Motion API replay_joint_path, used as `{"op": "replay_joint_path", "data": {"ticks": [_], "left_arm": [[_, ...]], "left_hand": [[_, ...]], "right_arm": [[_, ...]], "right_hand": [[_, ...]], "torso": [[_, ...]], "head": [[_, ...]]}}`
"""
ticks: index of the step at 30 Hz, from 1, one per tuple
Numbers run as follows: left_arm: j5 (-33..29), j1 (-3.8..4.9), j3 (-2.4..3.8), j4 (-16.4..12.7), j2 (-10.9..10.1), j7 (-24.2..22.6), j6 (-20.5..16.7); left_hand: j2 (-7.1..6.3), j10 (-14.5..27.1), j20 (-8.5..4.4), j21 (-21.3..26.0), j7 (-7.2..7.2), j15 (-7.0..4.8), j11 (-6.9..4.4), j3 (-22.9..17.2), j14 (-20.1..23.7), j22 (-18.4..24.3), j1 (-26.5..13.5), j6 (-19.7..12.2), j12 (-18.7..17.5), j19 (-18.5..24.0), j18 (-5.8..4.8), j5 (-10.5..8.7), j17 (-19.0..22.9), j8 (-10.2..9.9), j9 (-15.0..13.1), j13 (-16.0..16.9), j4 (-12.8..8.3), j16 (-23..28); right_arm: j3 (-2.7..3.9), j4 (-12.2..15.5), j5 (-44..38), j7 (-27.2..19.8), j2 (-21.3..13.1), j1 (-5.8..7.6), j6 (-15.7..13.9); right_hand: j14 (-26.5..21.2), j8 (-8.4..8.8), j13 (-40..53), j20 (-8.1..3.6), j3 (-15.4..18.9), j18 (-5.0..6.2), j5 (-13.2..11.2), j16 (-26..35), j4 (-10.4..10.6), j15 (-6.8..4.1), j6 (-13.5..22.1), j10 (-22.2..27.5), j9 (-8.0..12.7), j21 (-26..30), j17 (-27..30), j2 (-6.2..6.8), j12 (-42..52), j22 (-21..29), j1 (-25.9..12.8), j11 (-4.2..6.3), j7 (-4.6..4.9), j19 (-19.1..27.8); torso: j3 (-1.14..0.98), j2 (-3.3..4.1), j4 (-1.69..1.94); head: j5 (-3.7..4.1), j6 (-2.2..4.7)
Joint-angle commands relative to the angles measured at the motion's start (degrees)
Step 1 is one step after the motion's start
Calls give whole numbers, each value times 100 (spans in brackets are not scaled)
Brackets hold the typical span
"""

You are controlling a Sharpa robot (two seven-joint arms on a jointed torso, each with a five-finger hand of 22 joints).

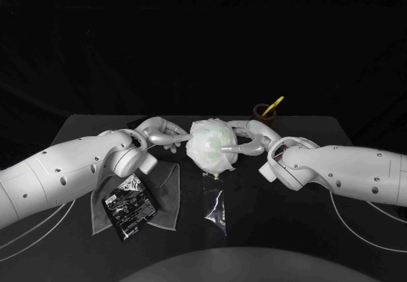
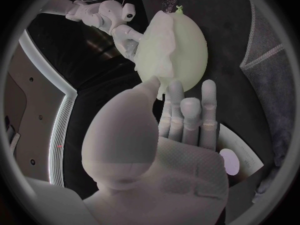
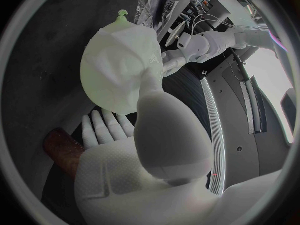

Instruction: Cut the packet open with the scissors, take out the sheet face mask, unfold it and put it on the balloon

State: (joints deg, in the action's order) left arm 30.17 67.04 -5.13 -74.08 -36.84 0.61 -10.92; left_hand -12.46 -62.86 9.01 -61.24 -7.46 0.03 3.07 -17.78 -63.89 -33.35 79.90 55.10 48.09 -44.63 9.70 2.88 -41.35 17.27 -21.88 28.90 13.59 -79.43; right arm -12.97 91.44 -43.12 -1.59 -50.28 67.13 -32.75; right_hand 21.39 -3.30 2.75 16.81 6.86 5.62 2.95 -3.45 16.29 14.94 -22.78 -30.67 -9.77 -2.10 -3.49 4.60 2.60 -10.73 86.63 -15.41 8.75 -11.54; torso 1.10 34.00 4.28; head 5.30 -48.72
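Right hand steadies the balloon [image 2: 187, 45] midway across the counter [image 1: 280, 223], while left hand pinches the mask's edge; light pressure should smooth the mask [image 1: 206, 130] flat. Packet [image 1: 127, 205] lies at seven o'clock.

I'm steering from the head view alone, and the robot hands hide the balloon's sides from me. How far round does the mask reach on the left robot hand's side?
Observer: Only partway. In the left wrist view the mask ends in an edge down the balloon, and a wide stretch beside it is bare green.
Operator: And toward the right robot hand?
Observer: There, in the right wrist view, wrinkled mask covers nearly all of it, up to near the knot.
Operator: What is the left robot hand doing?
Observer: Its thumb tip lies on the mask's edge, seemingly pinching it against a finger.
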Motion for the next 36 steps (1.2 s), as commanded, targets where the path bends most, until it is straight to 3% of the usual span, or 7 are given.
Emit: {"op": "replay_joint_path", "data": {"ticks": [1,11,19,23,27,32,36], "left_arm": [[89,-4,4,-33,25,32,-14],[261,-4,4,-95,70,138,-86],[455,-3,5,-134,122,293,-219],[531,-3,5,-137,147,363,-276],[576,-3,5,-131,173,405,-349],[590,-3,6,-126,201,398,-471],[528,-3,7,-117,219,346,-620]], "left_hand": [[-31,-19,-16,-29,2,10,-1,48,-47,-12,48,30,31,-9,79,-13,-12,-28,13,11,8,-29],[-61,-70,-38,-105,0,5,-4,141,-217,-51,32,66,128,-40,80,-13,-223,-29,39,63,43,-123],[-75,-229,-88,-280,52,-43,-53,324,-628,-137,27,233,341,-134,83,-12,-747,35,61,171,121,-334],[-30,-497,-122,-394,106,-94,-104,399,-883,-194,72,349,760,-195,84,-12,-1095,87,66,688,156,-461],[42,-622,-141,-450,144,-126,-141,383,-1004,-223,174,425,950,-222,85,-12,-1272,122,66,930,137,-516],[212,-868,-174,-622,237,-202,-227,241,-1230,-454,473,598,1287,-417,52,-10,-1628,199,57,1383,14,-612],[427,-1150,-224,-875,372,-314,-350,-49,-1469,-864,870,862,1653,-762,-15,-8,-2026,312,26,1913,-204,-705]], "right_arm": [[-7,8,-48,10,0,-13,41],[-7,7,-46,9,1,-13,38],[-7,5,-45,10,2,-13,42],[-7,3,-45,11,2,-14,43],[-7,2,-44,11,4,-14,44],[-7,2,-43,10,5,-14,44],[-7,3,-42,10,3,-14,43]], "right_hand": [[31,-27,4,3,5,-24,-21,23,16,3,-32,-46,-7,21,8,-11,22,5,33,4,850,42],[29,-27,5,3,7,-24,-21,24,18,3,-29,-49,-6,21,8,-12,22,5,30,4,850,42],[27,-27,5,3,11,-23,-21,25,20,3,-29,-48,-5,21,8,-12,22,7,25,4,850,43],[27,-27,5,3,11,-23,-21,25,20,3,-29,-48,-5,21,8,-12,22,7,25,4,850,43],[27,-27,5,3,11,-23,-21,25,20,3,-29,-48,-5,21,8,-12,22,7,25,4,850,43],[35,-29,5,3,17,-23,-21,25,23,3,-34,-61,-6,22,7,-13,23,11,18,4,850,48],[35,-29,5,3,17,-23,-21,25,23,3,-34,-61,-6,22,7,-13,23,11,18,4,850,48]], "torso": [[-1,-2,0],[-2,-1,0],[1,-3,-1],[0,-1,1],[-1,0,0],[0,0,-2],[-1,-3,-3]], "head": [[3,-4],[14,-9],[20,-14],[21,-21],[23,-27],[22,-36],[18,-45]]}}
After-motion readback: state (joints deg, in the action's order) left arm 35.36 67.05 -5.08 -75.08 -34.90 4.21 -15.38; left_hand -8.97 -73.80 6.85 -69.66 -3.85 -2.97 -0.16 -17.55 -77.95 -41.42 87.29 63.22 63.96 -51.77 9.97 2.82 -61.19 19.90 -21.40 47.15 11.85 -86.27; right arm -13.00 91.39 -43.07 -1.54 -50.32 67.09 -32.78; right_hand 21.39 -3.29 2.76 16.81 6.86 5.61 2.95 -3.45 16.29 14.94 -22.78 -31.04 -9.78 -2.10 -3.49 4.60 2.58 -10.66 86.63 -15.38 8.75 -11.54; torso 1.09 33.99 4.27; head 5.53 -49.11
